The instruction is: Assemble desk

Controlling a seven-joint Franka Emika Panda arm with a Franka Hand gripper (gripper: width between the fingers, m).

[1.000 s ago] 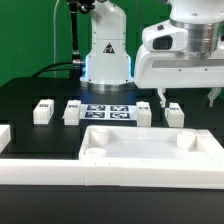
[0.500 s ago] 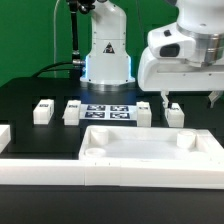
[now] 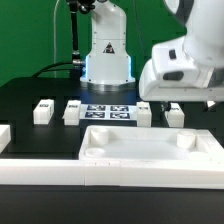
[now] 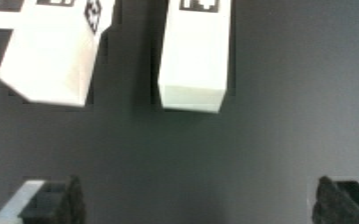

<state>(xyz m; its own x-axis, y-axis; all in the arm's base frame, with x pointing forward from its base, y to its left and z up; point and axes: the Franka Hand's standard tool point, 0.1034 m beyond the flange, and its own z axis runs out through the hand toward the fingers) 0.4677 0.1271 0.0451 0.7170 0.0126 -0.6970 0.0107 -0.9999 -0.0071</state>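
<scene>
The desk top (image 3: 150, 150), a wide white panel with a recessed face, lies at the front of the black table. Four white square-post legs lie in a row behind it: two at the exterior view's left (image 3: 42, 112) (image 3: 73, 111) and two at its right (image 3: 144, 113) (image 3: 175, 113). My gripper (image 3: 188, 100) hangs over the two right legs, its fingers mostly hidden by the white hand. In the wrist view the gripper (image 4: 197, 205) is open and empty, its fingers (image 4: 51, 203) wide apart. Two legs (image 4: 55, 60) (image 4: 195, 55) lie below, ahead of the fingertips.
The marker board (image 3: 108, 111) lies between the two pairs of legs. The robot base (image 3: 106, 50) stands behind it. A long low white border bar (image 3: 110, 178) runs along the front edge, and another piece (image 3: 5, 135) sits at the exterior view's left.
The hand has tilted and come slightly lower over the right legs. The legs and desk top have not moved.
</scene>
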